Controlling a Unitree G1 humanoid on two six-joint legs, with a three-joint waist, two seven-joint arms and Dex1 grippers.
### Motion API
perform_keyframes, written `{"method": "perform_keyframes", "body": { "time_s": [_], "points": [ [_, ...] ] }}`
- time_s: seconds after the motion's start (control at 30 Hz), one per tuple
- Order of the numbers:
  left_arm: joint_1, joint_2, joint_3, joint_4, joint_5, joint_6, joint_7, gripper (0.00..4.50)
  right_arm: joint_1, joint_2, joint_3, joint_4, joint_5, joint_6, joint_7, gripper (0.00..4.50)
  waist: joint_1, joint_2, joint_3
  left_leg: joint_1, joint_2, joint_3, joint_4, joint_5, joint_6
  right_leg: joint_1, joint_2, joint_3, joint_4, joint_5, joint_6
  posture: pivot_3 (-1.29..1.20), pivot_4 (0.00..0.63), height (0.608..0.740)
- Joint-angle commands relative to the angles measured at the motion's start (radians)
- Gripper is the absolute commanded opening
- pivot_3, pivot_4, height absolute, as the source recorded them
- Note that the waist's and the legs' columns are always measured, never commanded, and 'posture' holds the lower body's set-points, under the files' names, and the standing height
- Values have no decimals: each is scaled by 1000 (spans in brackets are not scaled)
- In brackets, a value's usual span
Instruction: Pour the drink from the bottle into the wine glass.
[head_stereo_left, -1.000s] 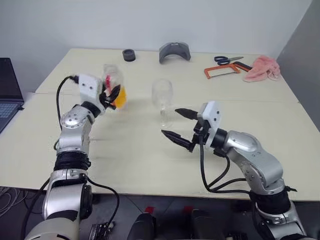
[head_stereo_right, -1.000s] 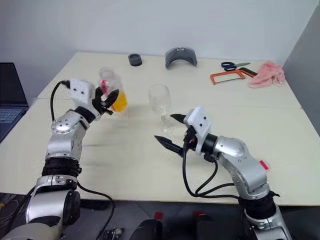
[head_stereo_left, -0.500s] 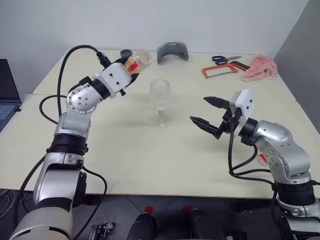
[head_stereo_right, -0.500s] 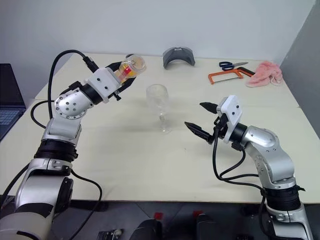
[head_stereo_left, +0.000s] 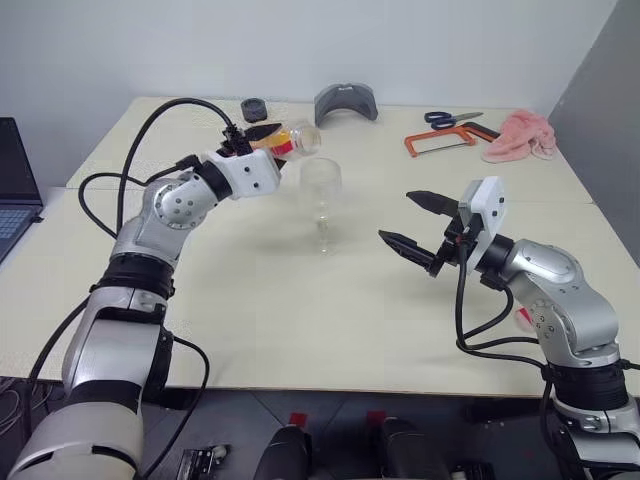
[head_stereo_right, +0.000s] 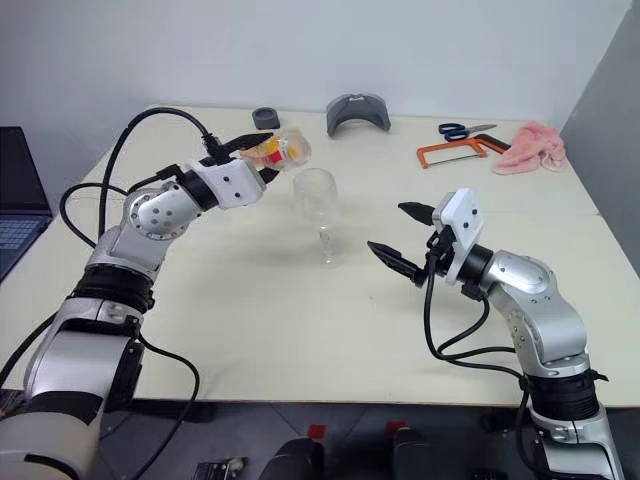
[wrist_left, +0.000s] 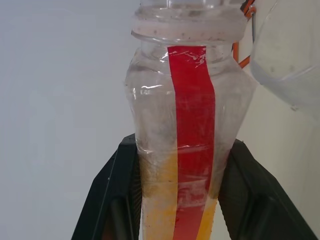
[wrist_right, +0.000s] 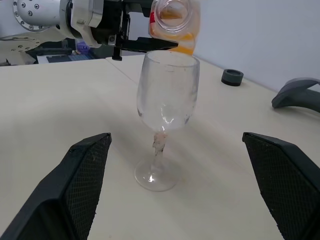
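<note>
The left gripper (wrist_left: 175, 200) clamps a clear plastic bottle (wrist_left: 186, 135) with a plain red stripe, tipped over a rounded, stemmed glass (wrist_right: 167, 105). Orange drink (wrist_right: 176, 36) pools inside the bottle. The right gripper (head_stereo_left: 418, 228) hangs open.

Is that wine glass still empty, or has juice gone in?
Empty. The wine glass stands upright with a clear bowl; the tipped bottle keeps its orange drink inside, mouth above the rim.

Both silver, ball-jointed arms trail looping black cables and end in white wrist blocks with black pointed fingers.
</note>
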Motion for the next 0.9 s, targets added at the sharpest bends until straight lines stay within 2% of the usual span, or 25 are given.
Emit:
{"method": "perform_keyframes", "body": {
  "time_s": [0.03, 0.57, 0.9],
  "points": [
    [-59, 30, -13, 6, 50, -46, 70, 1671, -1, 7, -7, -46, 17, -13, -13, 4500, 0, 0, 0, 0, 0, 0, 0, 0, 0, 0, 0, 0, 0, 0, 0, 0, 150, 740],
    [-141, 76, -106, 84, 229, -102, 254, 1671, 7, 26, 2, -50, 14, -18, -23, 4500, 0, 0, 0, 0, 0, 0, 1, 0, 0, 0, 0, 0, 2, 0, 0, 0, 150, 740],
    [-177, 99, -155, 126, 292, -124, 316, 1671, 7, 4, -12, -46, 21, -34, 10, 4500, -1, 0, 0, 0, 0, 1, 2, 0, 0, -1, 0, 0, 4, 0, 0, 0, 150, 740]
  ]
}}
